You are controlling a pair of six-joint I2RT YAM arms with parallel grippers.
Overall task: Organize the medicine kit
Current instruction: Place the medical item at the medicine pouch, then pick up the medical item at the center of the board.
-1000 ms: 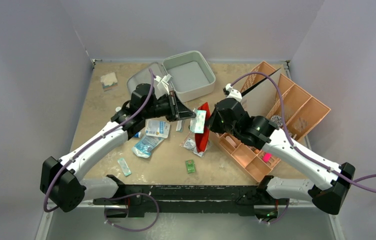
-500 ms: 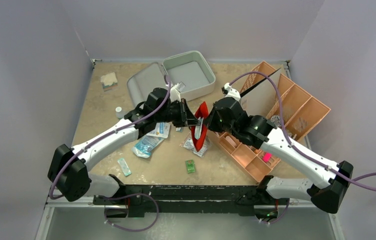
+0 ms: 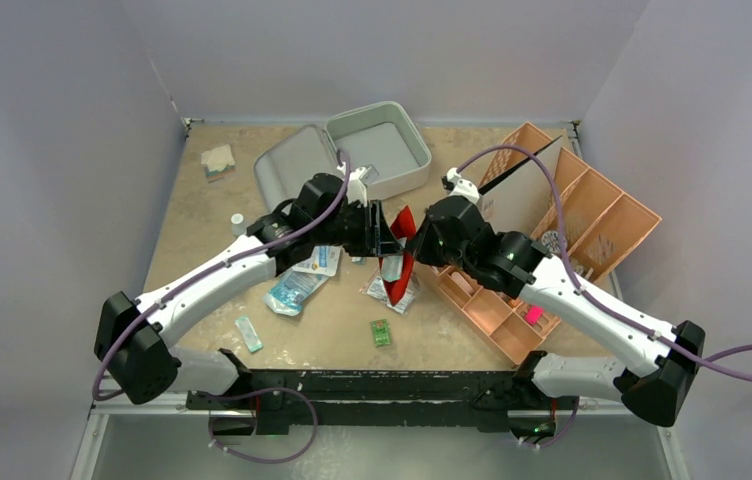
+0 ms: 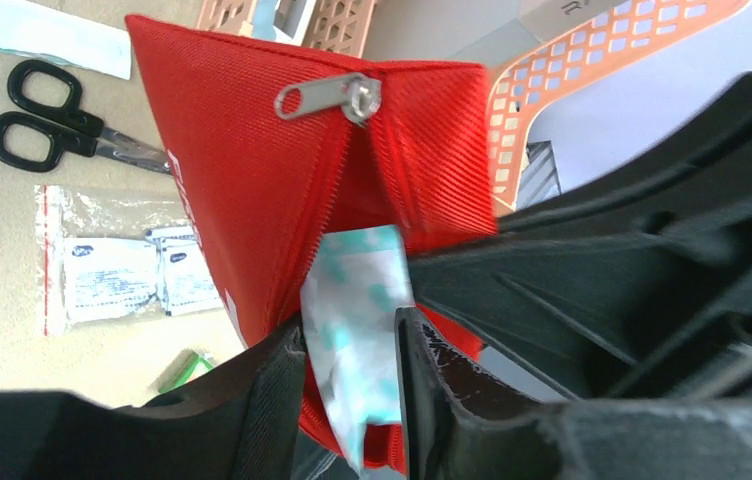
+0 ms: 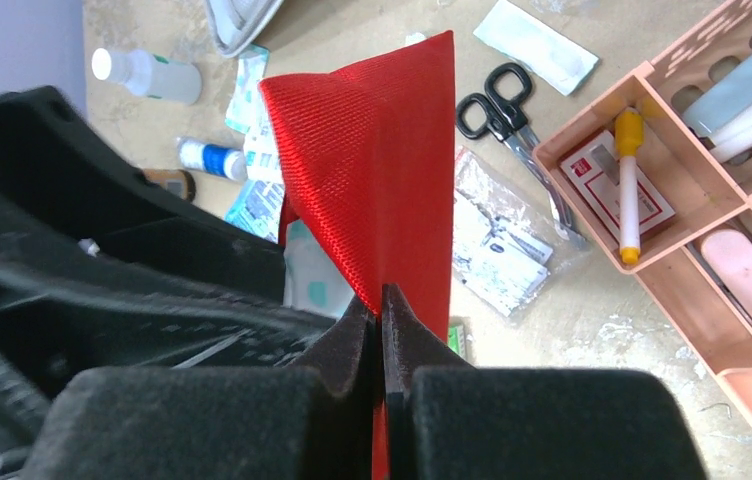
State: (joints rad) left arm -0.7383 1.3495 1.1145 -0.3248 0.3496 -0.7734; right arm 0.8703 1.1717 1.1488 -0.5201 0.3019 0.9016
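1. The medicine kit (image 3: 290, 168) lies open at the back of the desk (image 3: 187, 235). Its lid is flat on the left and its deeper grey half is on the right (from above we can make out nothing inside either half). It sits behind both tools and does not touch the pouch.
2. The right tool (image 5: 382, 300) is fully closed, pinching one edge of a red fabric pouch (image 5: 377, 160). It holds the pouch upright over the middle of the desk, between the kit and the orange tray (image 5: 592, 215).
3. The left tool (image 4: 350, 325) faces the pouch from the other side, and its fingers (image 4: 272, 395) stand partly apart.
4. A white-and-teal packet (image 4: 357, 340) sits in the gap between those fingers. Its far end is at the open slit of the pouch, just below the zipper pull (image 4: 327, 98). We cannot tell whether the fingers press on the packet or merely flank it.
5. On the desk under the pouch lie black scissors (image 5: 497, 105). Just beside them is a clear bag of wipes (image 5: 500, 245).
6. The orange tray stands to the right of the pouch. Its nearest compartment holds a red-and-white card with a yellow-capped pen (image 5: 629, 190) lying across it.
7. To the left of the pouch a white bottle (image 5: 147, 75) stands upright. A blue-labelled bottle (image 5: 214, 157) lies near it (the left arm hides whatever is closer in).
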